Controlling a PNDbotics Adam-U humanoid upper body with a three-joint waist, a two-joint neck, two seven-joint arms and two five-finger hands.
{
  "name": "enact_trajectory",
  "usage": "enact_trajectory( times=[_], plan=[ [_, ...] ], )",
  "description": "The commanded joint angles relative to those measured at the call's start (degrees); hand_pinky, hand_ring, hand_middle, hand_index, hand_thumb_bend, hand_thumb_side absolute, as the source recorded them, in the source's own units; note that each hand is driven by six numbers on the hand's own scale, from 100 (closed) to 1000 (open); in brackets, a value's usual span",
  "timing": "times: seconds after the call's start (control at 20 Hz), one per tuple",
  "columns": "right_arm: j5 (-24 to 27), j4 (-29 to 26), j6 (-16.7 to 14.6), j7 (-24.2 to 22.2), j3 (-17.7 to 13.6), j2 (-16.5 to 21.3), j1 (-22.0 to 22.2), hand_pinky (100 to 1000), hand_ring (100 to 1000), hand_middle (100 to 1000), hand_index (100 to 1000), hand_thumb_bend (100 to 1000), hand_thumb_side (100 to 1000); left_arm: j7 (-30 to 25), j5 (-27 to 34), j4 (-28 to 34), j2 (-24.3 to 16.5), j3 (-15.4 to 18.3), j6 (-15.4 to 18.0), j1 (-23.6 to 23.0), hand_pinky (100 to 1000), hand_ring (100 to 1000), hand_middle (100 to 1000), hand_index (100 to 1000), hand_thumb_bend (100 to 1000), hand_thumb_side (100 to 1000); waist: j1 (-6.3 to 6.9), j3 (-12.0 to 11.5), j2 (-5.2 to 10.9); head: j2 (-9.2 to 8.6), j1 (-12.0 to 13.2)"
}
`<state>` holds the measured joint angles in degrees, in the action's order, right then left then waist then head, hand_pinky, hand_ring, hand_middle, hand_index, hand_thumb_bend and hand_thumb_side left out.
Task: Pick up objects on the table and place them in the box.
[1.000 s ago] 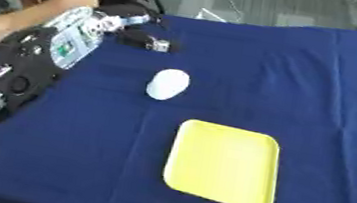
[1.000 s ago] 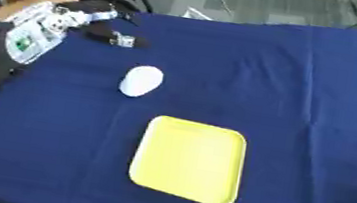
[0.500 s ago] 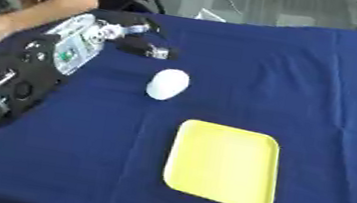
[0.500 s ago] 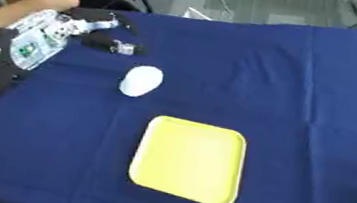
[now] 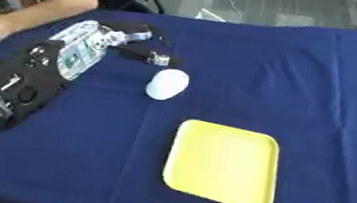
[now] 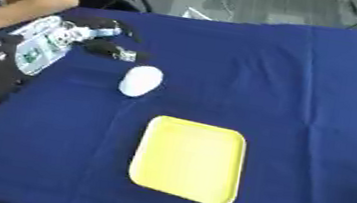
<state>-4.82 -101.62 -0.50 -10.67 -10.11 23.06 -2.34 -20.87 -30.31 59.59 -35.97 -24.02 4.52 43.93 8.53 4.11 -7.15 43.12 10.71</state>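
A white oval object (image 5: 167,84) lies on the blue tablecloth (image 5: 324,95), left of centre. Just in front of it lies a flat yellow tray (image 5: 224,163), with nothing on it. My left arm reaches in from the lower left along the table's left side. My left hand (image 5: 120,38) hovers just beyond and to the left of the white object, fingers spread and holding nothing. Its dark thumb (image 5: 140,56) ends a short way from the object's far end without touching it. My right hand shows in neither view.
The cloth-covered table's far edge (image 5: 256,23) runs across the top, with floor and a chair beyond. The right third of the cloth is bare, with a few creases.
My left hand has crept nearer and lower towards the white object. The object and the yellow tray have stayed where they were.
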Motion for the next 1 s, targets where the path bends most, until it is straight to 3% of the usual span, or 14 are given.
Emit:
enact_trajectory(
  times=[0.05,1.0],
  plan=[
    [-0.1,-0.8,-0.1,-0.3,-0.2,1.3,-0.6,677,681,870,965,100,855,0.1,-0.7,-0.1,-0.6,0.3,0.6,0.4,1000,964,919,910,604,1000,-0.39,0.0,0.52,-0.38,0.2],
    [0.0,-0.6,-0.2,-0.6,-0.2,1.3,-0.7,678,682,870,965,100,857,-0.6,-2.5,-2.0,0.5,0.0,3.8,-0.1,1000,970,922,909,540,1000,-0.55,-0.1,0.35,-0.42,0.3]
  ],
)
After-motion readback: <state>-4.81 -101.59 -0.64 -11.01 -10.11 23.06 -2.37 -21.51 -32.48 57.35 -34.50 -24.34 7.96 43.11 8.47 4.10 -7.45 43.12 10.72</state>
